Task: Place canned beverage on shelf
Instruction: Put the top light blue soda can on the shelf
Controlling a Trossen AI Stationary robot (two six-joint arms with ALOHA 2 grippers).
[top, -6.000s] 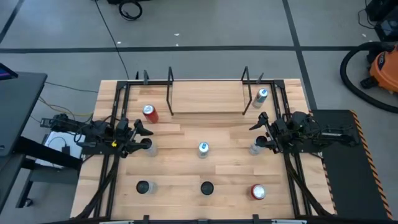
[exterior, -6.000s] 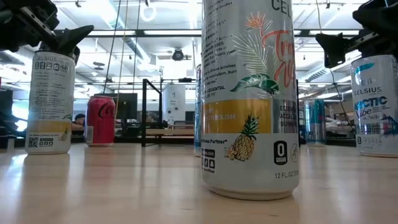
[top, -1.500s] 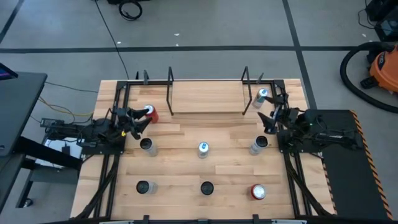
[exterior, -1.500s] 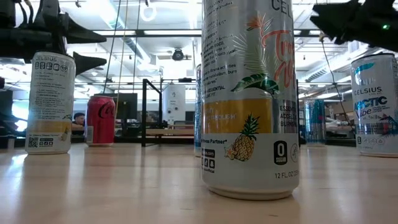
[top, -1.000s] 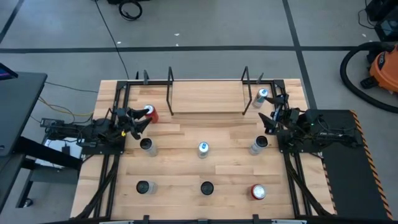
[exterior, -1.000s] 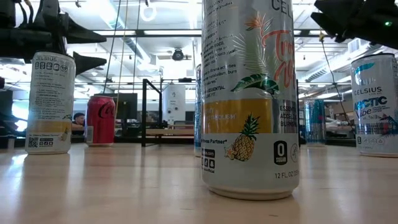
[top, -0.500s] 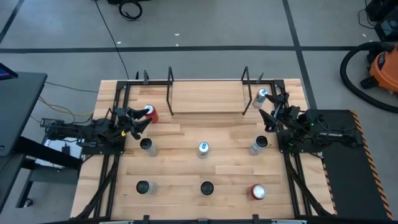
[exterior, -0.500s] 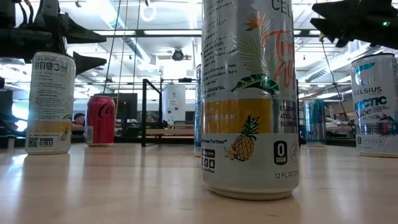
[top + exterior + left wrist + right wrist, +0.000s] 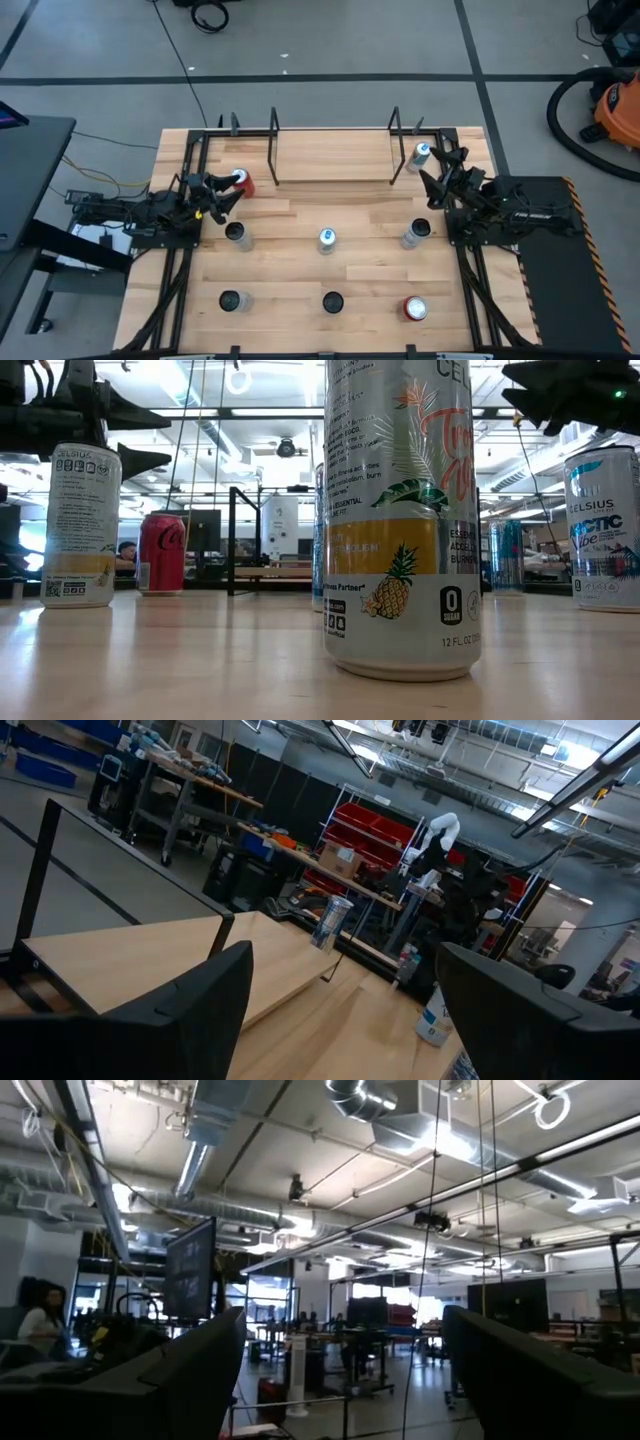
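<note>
Shelf sits at bench back edge, centre. One can just off its left end, another off right end. Three cans mid-row, three in front row.

Both arms are dark, jointed assemblies on black bases, the left arm bearing a small yellow mark, each ending in two broad, black, tapered fingers.
</note>
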